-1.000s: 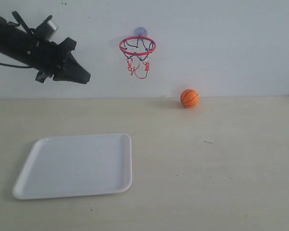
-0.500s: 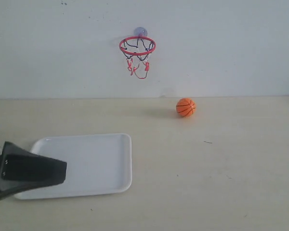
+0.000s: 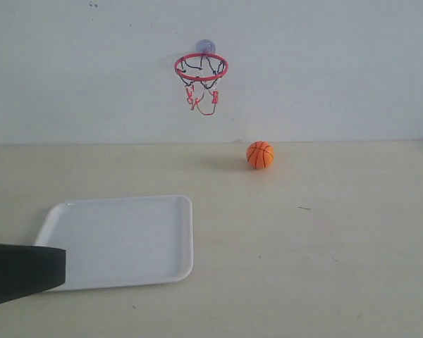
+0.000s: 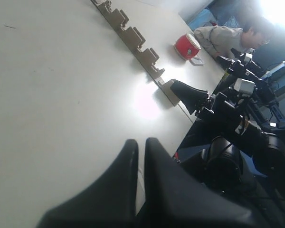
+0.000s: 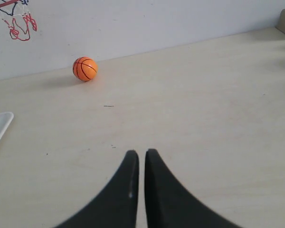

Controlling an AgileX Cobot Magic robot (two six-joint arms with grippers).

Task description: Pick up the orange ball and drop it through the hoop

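The orange ball (image 3: 260, 155) lies loose on the table near the back wall, right of and below the hoop (image 3: 201, 67). The hoop's red ring, string net and bluish suction cup hang on the wall. In the right wrist view the orange ball (image 5: 85, 69) sits far ahead of my right gripper (image 5: 141, 153), which is shut and empty; a corner of the hoop (image 5: 12, 14) shows there. My left gripper (image 4: 140, 141) is shut and empty, at the exterior view's bottom-left corner (image 3: 56, 266), in front of the tray.
A white tray (image 3: 162, 239) lies on the table's left half. In the left wrist view a row of tan blocks (image 4: 133, 35) lines the table edge, with a red drum-like object (image 4: 187, 46), a seated person and other dark arms beyond.
The left arm moved toward the exterior camera, to that view's bottom-left corner, sliding further out of frame. The ball rolled left along the wall side of the table.
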